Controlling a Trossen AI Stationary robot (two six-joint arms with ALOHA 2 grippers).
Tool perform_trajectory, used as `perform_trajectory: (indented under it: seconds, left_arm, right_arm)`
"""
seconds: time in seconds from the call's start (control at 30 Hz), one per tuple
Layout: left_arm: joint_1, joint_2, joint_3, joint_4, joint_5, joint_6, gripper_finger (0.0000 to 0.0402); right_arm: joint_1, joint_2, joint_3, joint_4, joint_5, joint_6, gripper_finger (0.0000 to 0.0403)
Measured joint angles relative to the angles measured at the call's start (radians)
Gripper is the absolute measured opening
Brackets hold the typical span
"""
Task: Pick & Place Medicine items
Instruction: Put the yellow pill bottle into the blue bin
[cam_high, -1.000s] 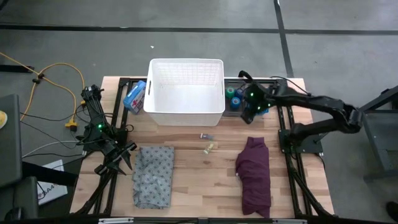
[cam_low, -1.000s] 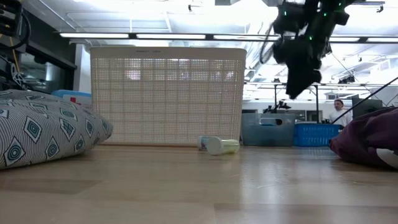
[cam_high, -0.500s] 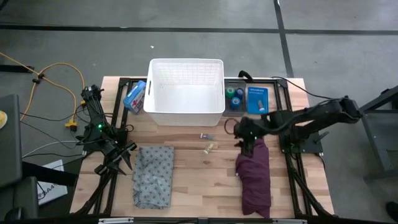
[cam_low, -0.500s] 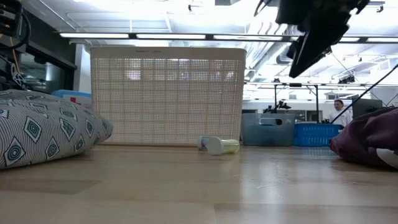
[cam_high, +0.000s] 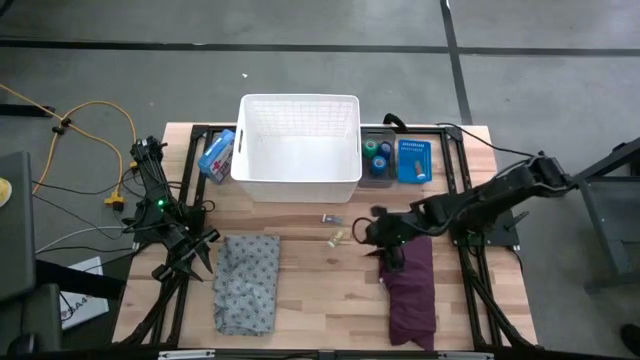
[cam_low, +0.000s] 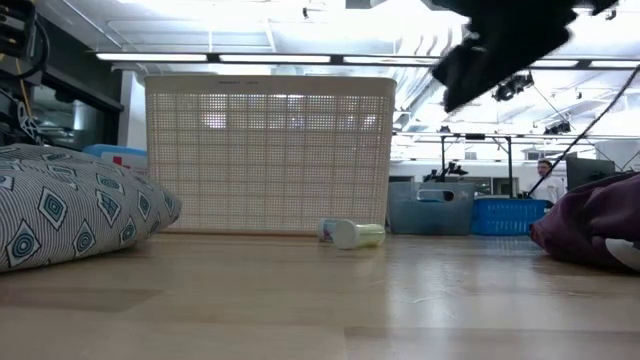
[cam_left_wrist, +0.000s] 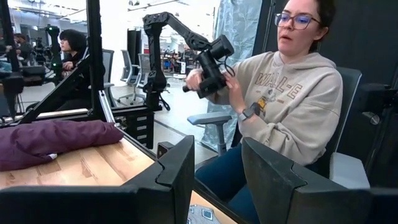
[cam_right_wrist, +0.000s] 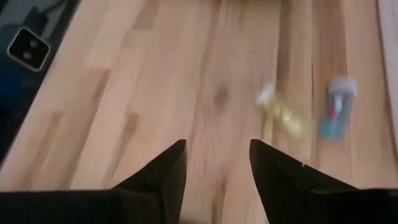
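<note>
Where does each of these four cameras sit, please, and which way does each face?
High view: overhead, looking straight down; both arms show, right gripper beside the purple cloth.
Low view: table-top height, facing the white basket; an arm shows above.
Left wrist view: past open left gripper toward a seated person.
Right wrist view: down past its open fingers at the yellowish tube, which the high view shares.

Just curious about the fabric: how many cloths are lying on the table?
2. A grey patterned cloth lies at the table's front left, and a purple cloth at the front right, partly under the right arm.
</note>
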Motion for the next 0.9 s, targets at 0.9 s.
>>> perform_trajectory:
  seconds: [0.9]
  left_arm:
    - [0.001, 0.006, 0.000, 0.018, -0.005, 0.000, 0.0127]
  right_arm:
    - [-0.152, 0.298, -0.004, 0.465, -0.101, -0.517, 0.0164]
